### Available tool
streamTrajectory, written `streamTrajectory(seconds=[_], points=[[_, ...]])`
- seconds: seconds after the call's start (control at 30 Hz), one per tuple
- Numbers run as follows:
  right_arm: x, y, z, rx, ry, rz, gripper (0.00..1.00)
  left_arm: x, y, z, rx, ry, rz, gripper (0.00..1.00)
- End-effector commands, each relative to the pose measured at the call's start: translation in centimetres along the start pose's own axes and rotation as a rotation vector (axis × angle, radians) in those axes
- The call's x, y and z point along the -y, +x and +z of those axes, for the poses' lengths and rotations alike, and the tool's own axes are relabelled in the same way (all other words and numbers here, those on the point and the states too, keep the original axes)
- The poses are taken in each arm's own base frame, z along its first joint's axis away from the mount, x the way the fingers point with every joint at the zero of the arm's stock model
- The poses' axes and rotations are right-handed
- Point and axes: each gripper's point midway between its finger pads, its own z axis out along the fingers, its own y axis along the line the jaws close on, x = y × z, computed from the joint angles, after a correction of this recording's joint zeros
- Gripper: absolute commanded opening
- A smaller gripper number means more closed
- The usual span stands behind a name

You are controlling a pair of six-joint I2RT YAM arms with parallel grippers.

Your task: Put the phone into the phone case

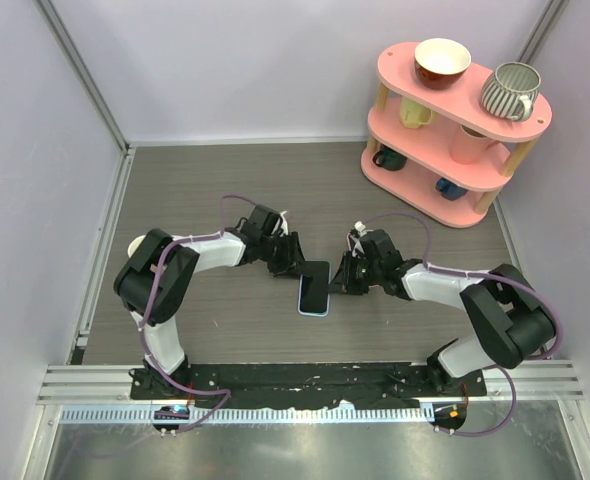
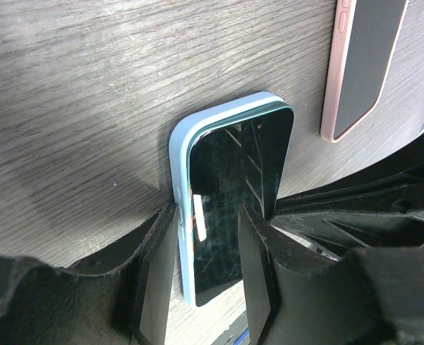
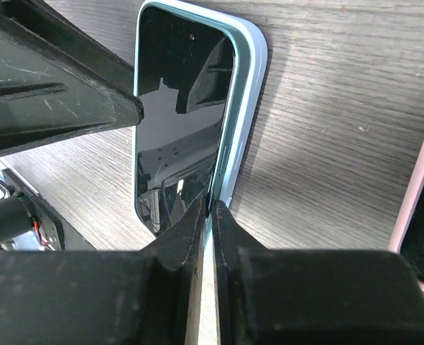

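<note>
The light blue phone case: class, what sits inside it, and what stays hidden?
Inside the light blue phone case sits the phone, dark screen up. The phone's back and the case floor are covered, unseen.

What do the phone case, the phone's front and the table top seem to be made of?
Case: pale blue, matte, probably soft plastic or silicone; its rim shows no sharp glare. Phone front: glossy black, likely glass; it mirrors the arm. Table: grey wood-grain, matte, perhaps laminate.

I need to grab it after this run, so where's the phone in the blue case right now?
In the top view, the phone lies flat on the table near the front centre, screen up in its light blue case, between the left gripper and the right gripper.
</note>
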Motion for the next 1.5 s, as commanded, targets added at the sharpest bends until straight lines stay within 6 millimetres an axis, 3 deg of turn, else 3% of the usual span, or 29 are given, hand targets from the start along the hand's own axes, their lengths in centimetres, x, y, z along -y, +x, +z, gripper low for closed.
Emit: streamTrajectory(seconds=[0.0,0.23,0.3,0.5,0.67,0.77,0.9,0.93,1.07,1.17,1.27,1.47], points=[[5.1,2.7,1.5,-0.038,0.194,0.031,0.12,-0.7,2.7,0.7,-0.068,-0.01,-0.011,0.43],[7.9,3.1,0.9,-0.047,0.387,-0.006,0.14,-1.4,2.8,0.0,-0.045,-0.081,0.017,0.43],[8.4,2.4,0.8,-0.02,0.465,-0.048,0.13,-1.3,2.9,-0.2,-0.045,-0.077,0.018,0.43],[10.9,5.7,1.5,-0.101,0.572,-0.077,0.12,-2.4,2.9,-0.8,-0.014,-0.141,0.008,0.44],[11.5,7.4,2.5,-0.147,0.587,-0.078,0.12,-2.7,2.9,-1.4,0.01,-0.161,0.007,0.45],[10.1,6.4,2.7,-0.113,0.544,-0.07,0.2,-2.8,2.8,-1.4,-0.003,-0.17,0.013,0.47],[4.4,2.5,2.5,-0.005,0.37,-0.062,0.4,-2.7,2.2,-1.8,0.023,-0.178,0.017,0.47],[3.0,2.2,2.3,-0.017,0.306,-0.047,0.42,-2.5,2.1,-2.0,0.028,-0.173,0.023,0.47],[-1.3,-2.3,0.2,0.102,0.181,-0.028,0.47,-2.0,0.8,-3.6,0.072,-0.172,0.05,0.47],[-1.8,-4.7,-0.7,0.143,0.162,-0.015,0.52,-1.9,0.1,-4.6,0.091,-0.173,0.054,0.49],[-1.3,-5.8,-0.4,0.155,0.188,-0.057,0.55,-2.1,0.1,-4.6,0.09,-0.163,0.03,0.49],[-0.4,-5.0,1.8,0.106,0.177,-0.067,0.64,-0.9,0.3,-3.3,0.05,-0.017,0.003,0.47]])
